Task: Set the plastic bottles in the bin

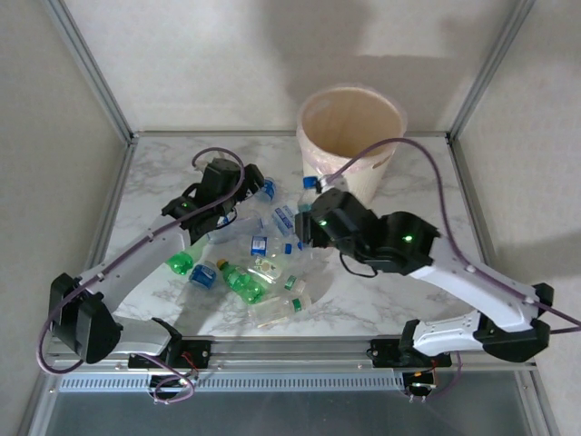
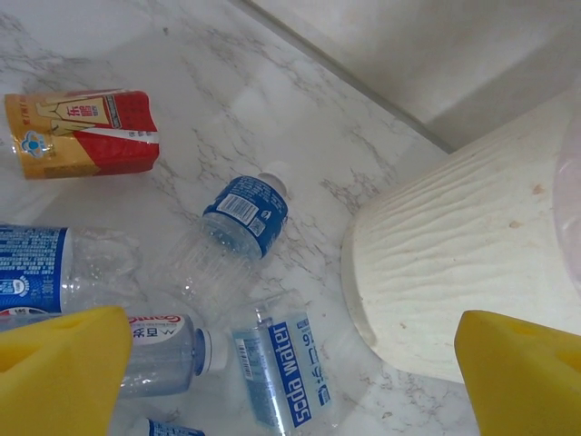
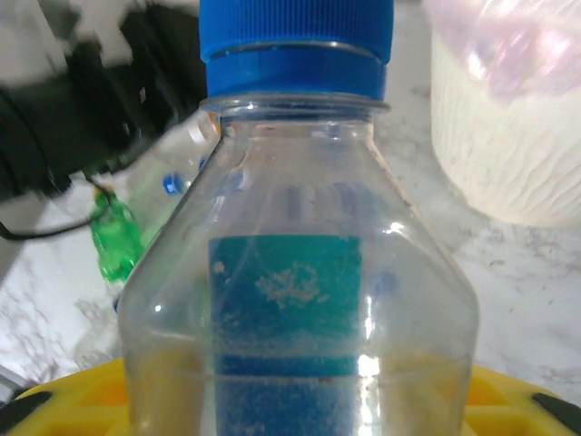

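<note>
Top external: the right hand (image 1: pixel 313 198) holds a clear blue-capped plastic bottle (image 1: pixel 309 183) just beside the round cream bin (image 1: pixel 381 177). Other crushed bottles (image 1: pixel 259 245) litter the marble tabletop (image 1: pixel 381 291).

Left wrist: the left hand (image 2: pixel 290 372) is spread wide and empty above them.

Right wrist: the bottle is clamped upright. It should be lifted well over the rim before letting go.

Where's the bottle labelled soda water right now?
In the left wrist view the soda water bottle lies on the marble table near the bottom edge, just left of the bin's base, below a blue-labelled clear bottle.
</note>
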### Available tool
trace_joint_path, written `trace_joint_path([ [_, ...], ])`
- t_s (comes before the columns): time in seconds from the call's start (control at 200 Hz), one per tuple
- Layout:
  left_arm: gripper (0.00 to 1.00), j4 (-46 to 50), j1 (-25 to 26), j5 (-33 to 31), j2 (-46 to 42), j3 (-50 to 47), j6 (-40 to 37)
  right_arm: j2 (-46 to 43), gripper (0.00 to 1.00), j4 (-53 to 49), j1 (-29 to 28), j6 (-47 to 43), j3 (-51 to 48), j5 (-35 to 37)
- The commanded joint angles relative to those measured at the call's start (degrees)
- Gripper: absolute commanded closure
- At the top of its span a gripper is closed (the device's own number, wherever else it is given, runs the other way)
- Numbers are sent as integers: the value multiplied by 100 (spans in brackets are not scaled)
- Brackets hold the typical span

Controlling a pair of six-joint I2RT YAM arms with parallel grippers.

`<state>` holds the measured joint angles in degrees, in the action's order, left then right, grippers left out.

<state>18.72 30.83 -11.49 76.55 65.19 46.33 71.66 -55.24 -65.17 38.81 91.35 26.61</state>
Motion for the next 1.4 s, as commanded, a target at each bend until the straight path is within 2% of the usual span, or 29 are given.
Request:
trace_joint_path([
  [0.0, 8, 162, 28, -203, -161, -6, 111, 100, 50, -168, 476, -388, 920, 323],
  [0.17, 8, -138, 28, 402, -76, 4, 67, 869, 50, -200, 1203, -759, 2494, 556],
  [0.32, 8, -372, 46, 923, -63, -96, -73, 1566, 50, 190, 1809, -892, 3176, 467],
  [0.406, 8, -334, 47, 997, -105, -110, -246, 1989, 50, 343, 2245, -925, 3509, 239],
  [0.656, 7, -133, 5, 1063, 160, 495, -599, 2613, 50, 971, 3306, -946, 3537, -558],
  [0.956, 8, 105, 11, 919, 73, 519, -634, 3232, 50, 1279, 4035, -973, 3602, -1278],
  [1.061, 8, 180, 11, 881, -30, 496, -661, 3353, 40, 1301, 4134, -1036, 3588, -1395],
  [1.126, 7, 217, 10, 793, -107, 478, -690, 3371, 28, 1350, 4133, -1110, 3519, -1395],
  [1.207, 7, 307, 2, 673, -160, 495, -704, 3400, 18, 1359, 4160, -1185, 3472, -1475],
  [1.397, 6, 489, 2, 489, -301, 571, -743, 3283, 17, 1392, 4153, -1231, 3363, -1610],
])
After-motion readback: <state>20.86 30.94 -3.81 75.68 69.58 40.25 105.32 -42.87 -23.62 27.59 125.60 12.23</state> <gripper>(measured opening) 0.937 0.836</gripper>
